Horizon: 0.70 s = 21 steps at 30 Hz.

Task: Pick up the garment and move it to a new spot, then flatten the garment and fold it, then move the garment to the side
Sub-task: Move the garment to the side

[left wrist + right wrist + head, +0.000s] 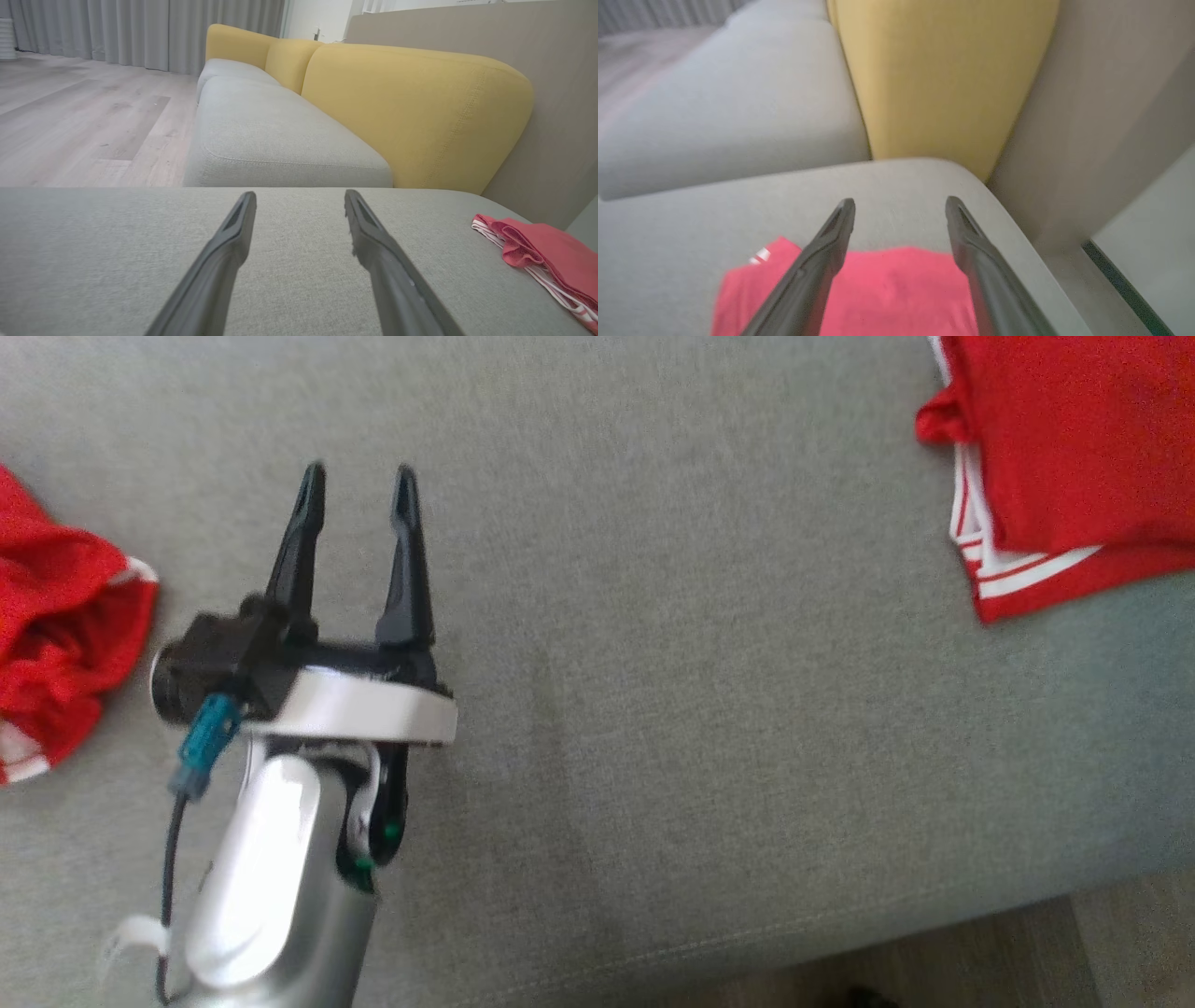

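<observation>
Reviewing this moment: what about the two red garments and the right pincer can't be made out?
1. Crumpled red garment: head view, cut by the left edge; full shape unknown.
2. Folded red garment: head view, cut by top and right edges; extent unknown.
3. Right pincer: right wrist view is blurred; whether it touches the red fabric under it cannot be told.

A grey sofa seat with yellow back cushions, pale wood floor, grey curtains.

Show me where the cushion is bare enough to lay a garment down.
Free: grey cushion between the left gripper and the folded red garment, down to the front edge. Crowded: left edge, crumpled red garment.
</observation>
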Motion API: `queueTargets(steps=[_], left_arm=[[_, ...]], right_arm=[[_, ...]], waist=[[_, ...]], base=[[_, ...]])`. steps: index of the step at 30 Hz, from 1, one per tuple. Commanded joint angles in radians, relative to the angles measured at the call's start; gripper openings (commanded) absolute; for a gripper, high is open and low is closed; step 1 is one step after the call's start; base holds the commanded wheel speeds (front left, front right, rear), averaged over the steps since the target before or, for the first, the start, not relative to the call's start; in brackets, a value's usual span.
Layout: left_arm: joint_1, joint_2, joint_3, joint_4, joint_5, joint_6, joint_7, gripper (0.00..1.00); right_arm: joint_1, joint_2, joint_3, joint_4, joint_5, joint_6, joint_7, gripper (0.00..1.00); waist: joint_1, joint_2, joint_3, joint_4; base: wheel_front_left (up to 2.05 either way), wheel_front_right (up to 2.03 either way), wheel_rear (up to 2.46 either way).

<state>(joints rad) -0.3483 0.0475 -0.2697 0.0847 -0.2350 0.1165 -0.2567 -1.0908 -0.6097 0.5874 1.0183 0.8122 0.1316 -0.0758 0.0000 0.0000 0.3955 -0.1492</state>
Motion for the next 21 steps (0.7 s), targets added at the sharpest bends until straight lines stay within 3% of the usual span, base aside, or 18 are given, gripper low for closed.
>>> queueTargets(steps=[1,6,11,16,21], left_arm=[[0.010,0.003,0.038,-0.040,0.000,0.006,-0.005,1.00],[0.078,0.003,0.069,-0.021,-0.042,0.014,-0.005,1.00],[0.135,0.003,0.111,-0.002,-0.048,0.012,-0.005,1.00],[0.186,0.003,0.163,-0.005,-0.043,0.020,-0.005,1.00],[0.252,0.003,0.195,-0.003,-0.051,0.006,-0.005,1.00]], right_arm=[[0.015,-0.016,0.011,-0.038,-0.001,-0.001,-0.025,1.00],[0.078,-0.007,0.044,-0.175,-0.001,-0.001,-0.120,1.00],[0.196,0.018,0.039,-0.335,0.027,-0.001,-0.147,1.00],[0.376,0.036,-0.049,-0.440,-0.021,-0.001,-0.175,1.00],[0.577,0.143,-0.180,-0.529,-0.113,-0.001,-0.184,1.00]], waist=[[0.0000,0.0000,-0.061,0.017],[0.0000,0.0000,-0.190,0.044],[0.0000,0.0000,-0.293,0.070],[0.0000,0.0000,-0.362,0.102],[0.0000,0.0000,-0.405,0.113]], base=[[0.00,0.00,0.00],[0.00,0.00,0.00],[0.00,0.00,0.00],[0.00,0.00,0.00],[0.00,0.00,0.00]])
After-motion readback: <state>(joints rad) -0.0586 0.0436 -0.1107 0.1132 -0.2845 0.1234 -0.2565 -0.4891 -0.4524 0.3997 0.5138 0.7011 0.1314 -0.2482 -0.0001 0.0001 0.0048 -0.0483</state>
